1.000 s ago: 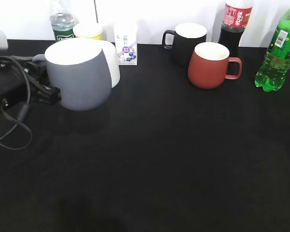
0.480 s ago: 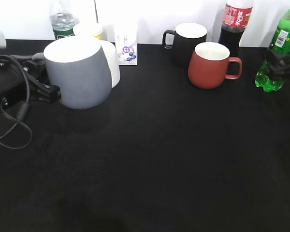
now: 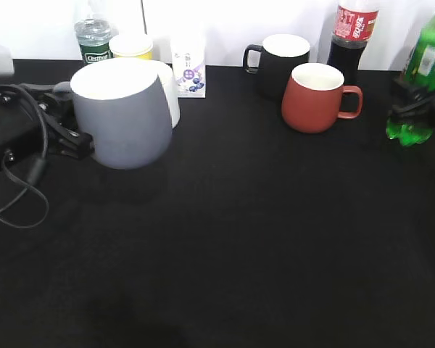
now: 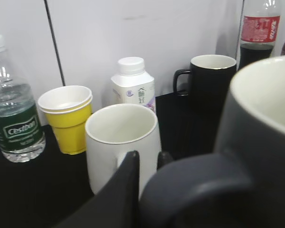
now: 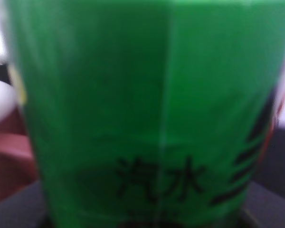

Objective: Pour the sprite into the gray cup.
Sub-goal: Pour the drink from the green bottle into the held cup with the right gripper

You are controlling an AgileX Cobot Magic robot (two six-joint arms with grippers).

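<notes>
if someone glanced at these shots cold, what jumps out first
The big gray cup at front left stands out, with the left gripper clamped on its handle side. At the far right edge, the bright green sprite bottle has the right gripper around it and fills the right wrist view. Between them, a red mug sits before a black mug.

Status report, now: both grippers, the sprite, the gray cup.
Left gripper shut on gray cup handle. Right gripper at sprite, grip closed on it. Red mug stands between them.
</notes>
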